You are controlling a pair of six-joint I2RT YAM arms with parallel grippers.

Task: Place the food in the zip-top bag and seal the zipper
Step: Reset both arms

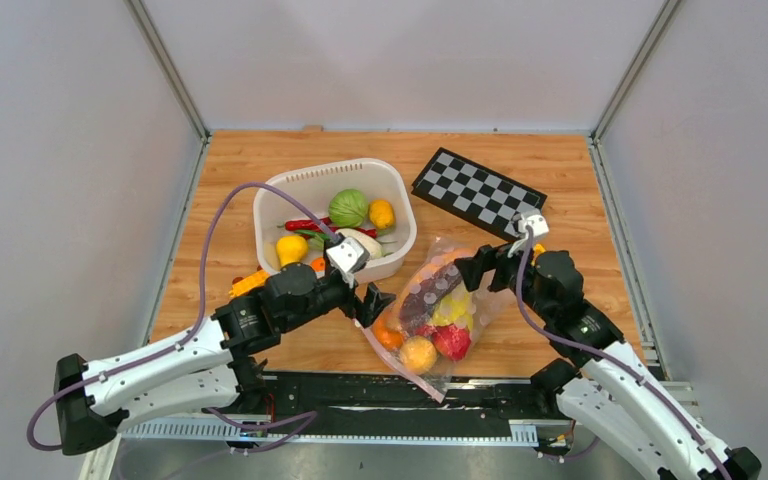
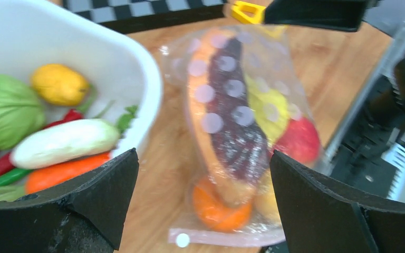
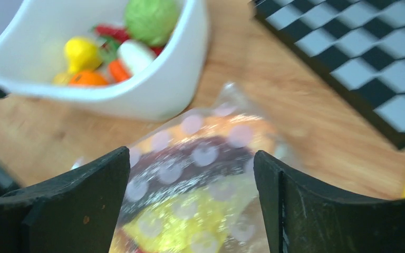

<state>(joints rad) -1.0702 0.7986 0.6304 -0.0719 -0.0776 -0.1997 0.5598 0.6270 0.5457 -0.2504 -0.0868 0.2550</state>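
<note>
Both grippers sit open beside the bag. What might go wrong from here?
1. Neither the left gripper nor the right gripper holds the zip-top bag. Its zipper faces the near edge of the table, so the orange fruit by the mouth may roll out if the bag is nudged.
2. The basket holds a cabbage and chillies; sealing now would likely leave that food out.

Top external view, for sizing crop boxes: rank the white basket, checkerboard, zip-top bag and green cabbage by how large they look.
1. white basket
2. zip-top bag
3. checkerboard, close to the bag; the bag lies nearer the camera, so that pair is unsure
4. green cabbage, clearly smallest
</note>
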